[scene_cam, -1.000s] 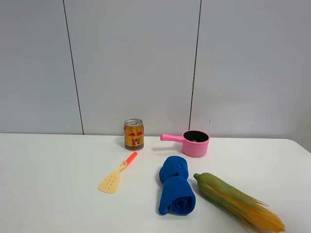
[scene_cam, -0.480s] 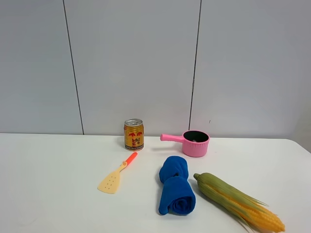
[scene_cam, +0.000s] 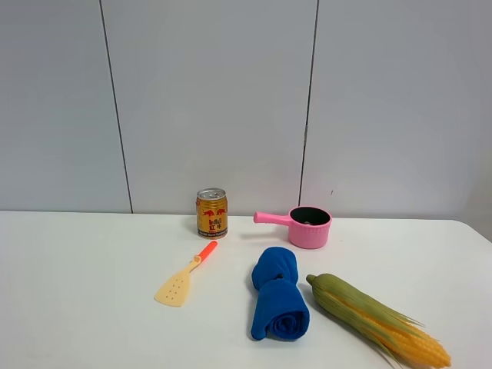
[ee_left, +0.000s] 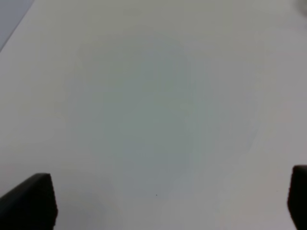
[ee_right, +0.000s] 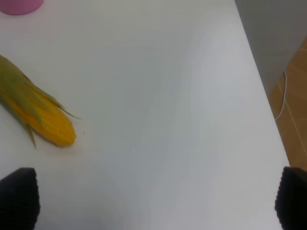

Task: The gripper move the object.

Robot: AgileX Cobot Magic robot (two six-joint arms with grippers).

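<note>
1. High view: the desk [scene_cam: 77, 292] carried a gold drinks can [scene_cam: 211, 213], a pink pot [scene_cam: 309, 227], an orange-handled spatula [scene_cam: 184, 275], a rolled blue cloth [scene_cam: 277, 303] and a corn cob [scene_cam: 377, 319]. I honestly couldn't spot the object anywhere. The pot's inside was dark, so it might have sat in there, but I couldn't tell. No arm showed in this view.
2. Left wrist view: the left end effector [ee_left: 163, 201] was spread wide with nothing between its fingers, hovering over bare desk.
3. Right wrist view: the right end effector [ee_right: 156, 199] was also spread and empty. The corn cob [ee_right: 36, 115] lay near it, the pot's edge [ee_right: 19, 5] was further off, and the desk edge was close by.
4. My guess on handling: something that small would be light, stiff and easy to flick away, so pinch it across the body, below the rim. If it was in the pot, the wall and handle would crowd the approach, and the cloth and corn sat in the path.
</note>
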